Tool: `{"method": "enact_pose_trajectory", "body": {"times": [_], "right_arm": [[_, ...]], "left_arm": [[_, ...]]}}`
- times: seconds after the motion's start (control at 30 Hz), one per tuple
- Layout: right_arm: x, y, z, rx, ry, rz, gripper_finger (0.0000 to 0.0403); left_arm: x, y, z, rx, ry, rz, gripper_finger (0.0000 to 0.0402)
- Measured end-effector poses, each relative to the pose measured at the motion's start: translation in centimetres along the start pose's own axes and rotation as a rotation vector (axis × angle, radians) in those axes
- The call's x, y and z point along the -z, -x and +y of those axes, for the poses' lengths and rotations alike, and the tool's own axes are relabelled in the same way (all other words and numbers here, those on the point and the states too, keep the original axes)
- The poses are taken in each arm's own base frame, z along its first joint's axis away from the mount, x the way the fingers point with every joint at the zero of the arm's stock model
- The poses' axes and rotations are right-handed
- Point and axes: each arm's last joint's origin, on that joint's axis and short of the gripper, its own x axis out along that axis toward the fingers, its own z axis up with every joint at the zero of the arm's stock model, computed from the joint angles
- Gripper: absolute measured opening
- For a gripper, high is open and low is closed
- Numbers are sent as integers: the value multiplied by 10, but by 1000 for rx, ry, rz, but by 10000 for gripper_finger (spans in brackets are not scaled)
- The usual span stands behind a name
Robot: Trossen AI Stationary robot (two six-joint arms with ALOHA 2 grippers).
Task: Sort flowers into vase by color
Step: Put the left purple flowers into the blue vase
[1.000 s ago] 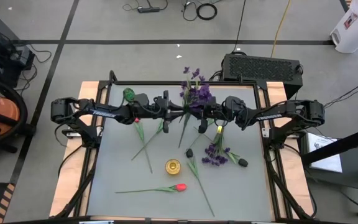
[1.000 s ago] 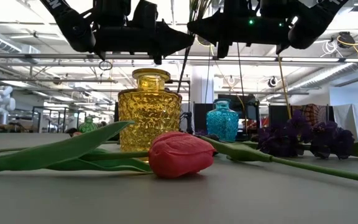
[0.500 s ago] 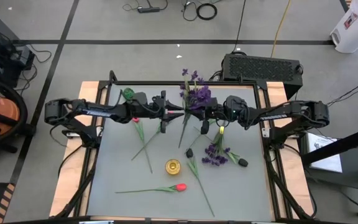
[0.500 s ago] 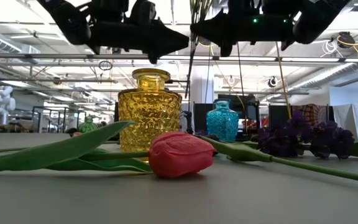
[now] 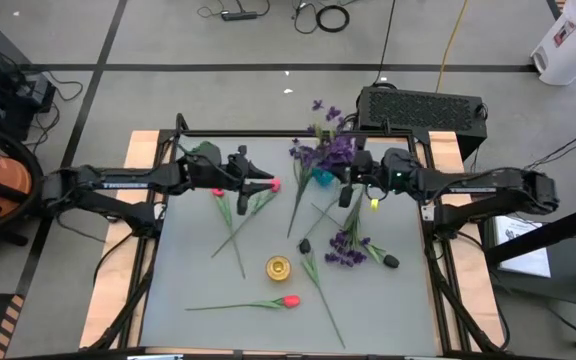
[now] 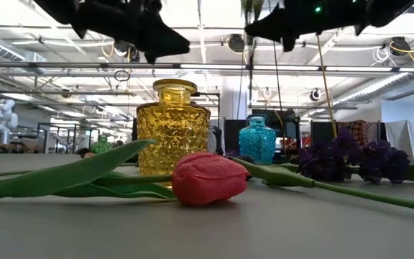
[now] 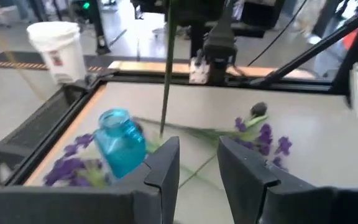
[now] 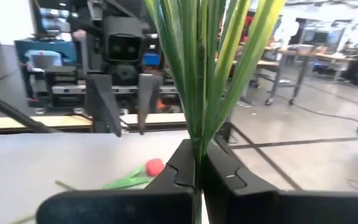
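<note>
**Purple stems held over the blue vase**

We see a yellow vase (image 5: 279,267) and loose flowers (image 5: 268,302) lying flat. The right gripper (image 8: 196,163) pinches purple flowers (image 5: 330,150), stems almost upright, above the blue vase (image 7: 120,141). The left gripper (image 7: 197,163) stands apart, empty.

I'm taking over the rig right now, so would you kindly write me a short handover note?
Right gripper: shut on the purple flower stem, held above the table's far side, near the blue vase.
Left gripper: open, holding nothing, near the table's middle.
Yellow vase stands near centre, the blue vase at the far edge.
Done: no flower visibly in either vase.
Left: the red tulip in front of the yellow vase, the purple sprig, dark tulip buds and the stems lying far left.
</note>
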Motion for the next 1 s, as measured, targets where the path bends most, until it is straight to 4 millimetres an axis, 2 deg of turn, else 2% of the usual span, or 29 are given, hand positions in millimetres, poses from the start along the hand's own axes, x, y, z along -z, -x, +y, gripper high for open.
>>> {"method": "enact_pose_trajectory", "body": {"times": [0.2,0.37,0.63,0.73,1.0], "right_arm": [[-12,20,-20,76,14,-4,0],[-15,29,-37,149,19,0,0],[-11,30,-61,248,32,18,0],[-12,30,-69,229,-1,-12,0],[-7,23,-75,192,-89,-18,0]], "left_arm": [[-3,23,-2,-134,-18,-50,116],[3,44,-4,-197,-21,-83,116],[21,76,-8,-312,-9,-114,116],[26,86,-9,-338,-5,-129,116],[28,109,-11,-413,1,-109,116]]}}
